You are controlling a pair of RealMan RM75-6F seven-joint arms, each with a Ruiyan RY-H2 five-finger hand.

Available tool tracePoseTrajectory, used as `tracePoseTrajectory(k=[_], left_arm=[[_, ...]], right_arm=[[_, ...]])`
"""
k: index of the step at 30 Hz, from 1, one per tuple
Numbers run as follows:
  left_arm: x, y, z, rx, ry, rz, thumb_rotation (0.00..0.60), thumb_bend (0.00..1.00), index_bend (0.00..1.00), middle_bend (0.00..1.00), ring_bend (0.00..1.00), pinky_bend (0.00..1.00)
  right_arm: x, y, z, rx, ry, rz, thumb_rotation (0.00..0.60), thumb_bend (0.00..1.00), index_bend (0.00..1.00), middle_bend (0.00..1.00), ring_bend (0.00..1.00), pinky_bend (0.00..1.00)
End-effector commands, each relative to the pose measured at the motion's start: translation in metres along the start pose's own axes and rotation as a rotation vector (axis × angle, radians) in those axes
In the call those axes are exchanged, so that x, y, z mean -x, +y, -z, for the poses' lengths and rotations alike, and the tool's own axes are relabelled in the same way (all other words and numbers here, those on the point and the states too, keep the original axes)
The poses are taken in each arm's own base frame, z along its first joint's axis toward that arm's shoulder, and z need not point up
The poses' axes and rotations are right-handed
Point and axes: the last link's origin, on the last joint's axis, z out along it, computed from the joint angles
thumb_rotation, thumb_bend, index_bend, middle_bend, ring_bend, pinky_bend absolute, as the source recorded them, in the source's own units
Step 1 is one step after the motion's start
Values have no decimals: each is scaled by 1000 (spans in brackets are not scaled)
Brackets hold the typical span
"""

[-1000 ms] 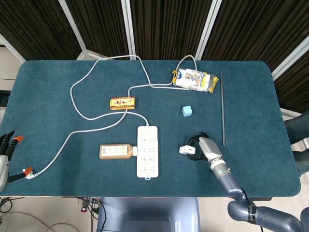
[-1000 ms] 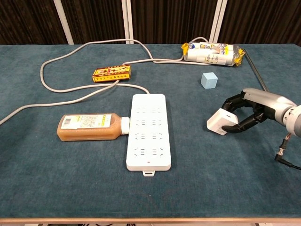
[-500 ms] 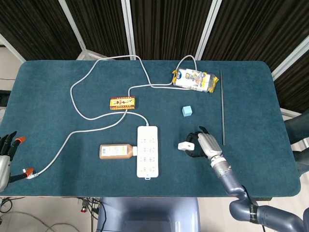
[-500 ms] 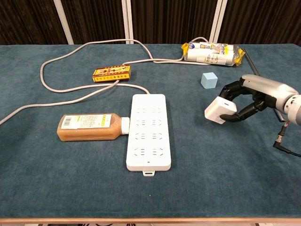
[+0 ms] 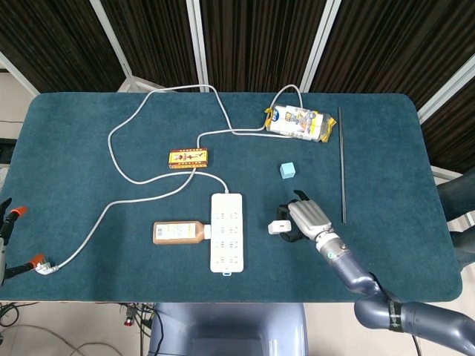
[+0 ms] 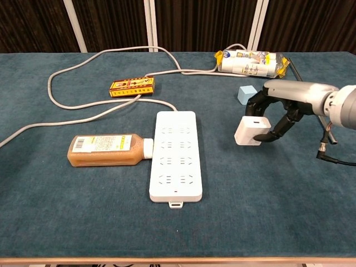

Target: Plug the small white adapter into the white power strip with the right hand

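One small white adapter, boxy w/ rounded corners, broad face toward chest cam, pinched by right hand above table, right of power strip. Left hand: open, empty.

A blue-covered table carries a power strip, bottle, cable, blue cube and snack packet.

I count one white adapter, one power strip, one brown bottle, one blue cube, one snack packet, one yellow box.
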Motion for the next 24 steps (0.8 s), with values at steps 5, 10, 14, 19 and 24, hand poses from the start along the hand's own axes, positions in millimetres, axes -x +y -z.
tracePoseTrajectory(k=[5, 10, 14, 19, 24], left_arm=[[-1, -2, -1, -7, 2, 12, 600, 91, 183, 0, 0, 0], [-1, -2, -1, -6, -1, 15, 600, 91, 183, 0, 0, 0], [-2, -3, -1, -7, -1, 19, 600, 91, 182, 0, 0, 0], [-1, -2, -1, -4, -8, 19, 600, 90, 183, 0, 0, 0], [-1, -2, -2, -1, -6, 18, 600, 91, 184, 0, 0, 0]], right_arm=[[-21, -44, -23, 75, 6, -16, 600, 586, 735, 553, 335, 0], [-25, -61, -30, 108, -23, 26, 600, 587, 739, 554, 335, 0], [-26, -73, -35, 124, -61, 23, 600, 587, 739, 554, 335, 0], [-28, -86, -41, 126, -71, -14, 600, 589, 740, 554, 335, 0], [-31, -96, -48, 129, -35, -27, 600, 588, 742, 558, 335, 0]])
